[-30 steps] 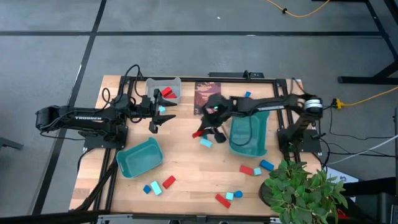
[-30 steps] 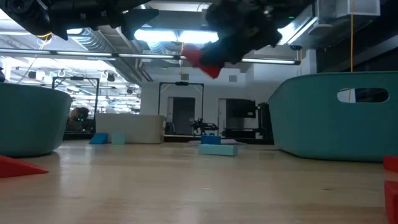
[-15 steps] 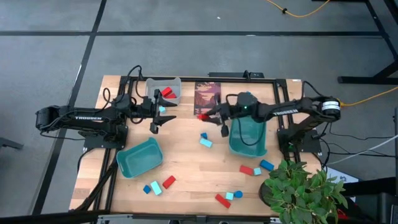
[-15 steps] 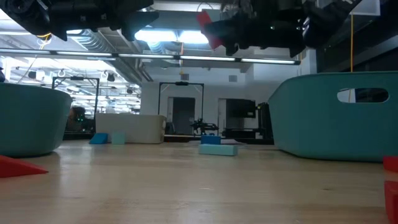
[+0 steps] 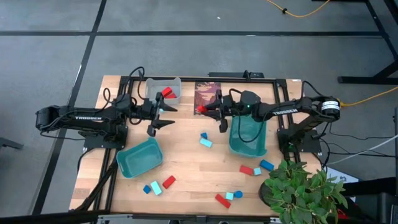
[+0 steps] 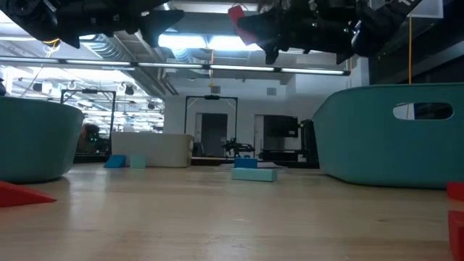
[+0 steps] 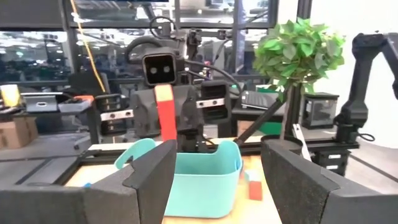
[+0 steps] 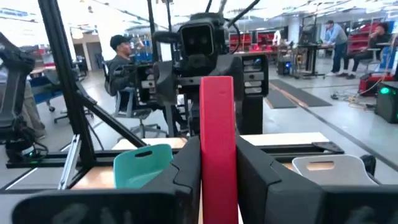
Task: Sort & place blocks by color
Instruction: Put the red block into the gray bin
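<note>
My right gripper (image 5: 206, 111) hangs high over the table's middle, next to the dark picture card (image 5: 207, 96), and is shut on a red bar block (image 5: 201, 109). My left gripper (image 5: 158, 116) is open and faces it from the table's left, near the grey bin (image 5: 176, 83), which holds red blocks (image 5: 166, 93). In the left wrist view the red bar (image 7: 165, 115) stands between the right gripper's fingers. Other red, blue and cyan blocks (image 5: 206, 142) lie flat on the table. My right gripper pinches the red bar between its two fingers, which press on its two long side faces (image 8: 219, 155). The fingers lie level and come from the table's right, pointing at the left gripper. The bar is lifted clear of the table and stands about upright in the hold.
One teal bin (image 5: 250, 147) stands just right of the right gripper, another (image 5: 134, 167) near the table's left front. Loose blocks lie near the front edge (image 5: 229, 196) (image 5: 157, 186) and beside the plant (image 5: 305, 186). People show in the room behind (image 8: 124, 56).
My right gripper has risen with the red bar and moved toward the far edge and the left gripper, swinging from a downward slant to level. The bar has stayed in its hold, lifted higher above the table.
</note>
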Controlling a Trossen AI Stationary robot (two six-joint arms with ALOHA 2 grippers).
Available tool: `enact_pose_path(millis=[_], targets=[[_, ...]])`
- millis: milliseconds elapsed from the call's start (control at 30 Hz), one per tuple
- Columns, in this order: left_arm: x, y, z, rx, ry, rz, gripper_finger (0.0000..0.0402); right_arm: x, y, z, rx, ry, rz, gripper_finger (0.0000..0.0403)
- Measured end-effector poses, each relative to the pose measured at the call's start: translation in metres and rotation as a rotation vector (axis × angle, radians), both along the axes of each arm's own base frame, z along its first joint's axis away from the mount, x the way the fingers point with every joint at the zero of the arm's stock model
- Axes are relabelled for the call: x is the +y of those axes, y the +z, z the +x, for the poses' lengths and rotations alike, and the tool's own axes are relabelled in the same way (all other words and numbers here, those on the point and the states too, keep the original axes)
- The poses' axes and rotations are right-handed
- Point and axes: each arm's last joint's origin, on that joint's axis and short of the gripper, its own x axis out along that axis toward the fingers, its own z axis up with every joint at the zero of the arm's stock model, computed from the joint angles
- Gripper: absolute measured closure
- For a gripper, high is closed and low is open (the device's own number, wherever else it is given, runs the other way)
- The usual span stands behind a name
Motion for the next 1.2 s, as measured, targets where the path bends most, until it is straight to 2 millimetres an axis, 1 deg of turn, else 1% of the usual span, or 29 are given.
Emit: enact_pose_path(millis=[133,433,633,733,900,1000,1133,1200], targets=[[0.001,0.000,0.000,0.000,0.036,-0.007,0.0172,0.000,0.000,0.000,-0.004,-0.040,-0.002,0.0336],[0.002,-0.001,0.000,0.007,0.066,-0.015,0.0172,0.000,0.000,0.000,-0.005,-0.034,-0.009,0.0336],[0.003,-0.005,0.005,0.035,0.071,-0.022,0.0173,0.000,0.001,0.000,-0.006,-0.034,-0.018,0.0336],[0.005,-0.008,0.011,0.062,0.088,-0.031,0.0181,0.003,0.001,0.001,-0.007,-0.026,-0.027,0.0336],[0.009,-0.005,0.027,0.088,0.092,-0.027,0.0201,0.010,0.000,0.002,-0.005,-0.005,-0.030,0.0336],[0.012,-0.003,0.038,0.100,0.103,-0.023,0.0207,0.010,-0.005,0.005,0.010,-0.004,-0.027,0.0336],[0.016,-0.003,0.052,0.125,0.111,-0.029,0.0205,0.009,-0.014,0.010,0.036,-0.009,-0.019,0.0336],[0.018,-0.004,0.058,0.135,0.110,-0.031,0.0204,0.009,-0.015,0.013,0.040,-0.008,-0.018,0.0336]])
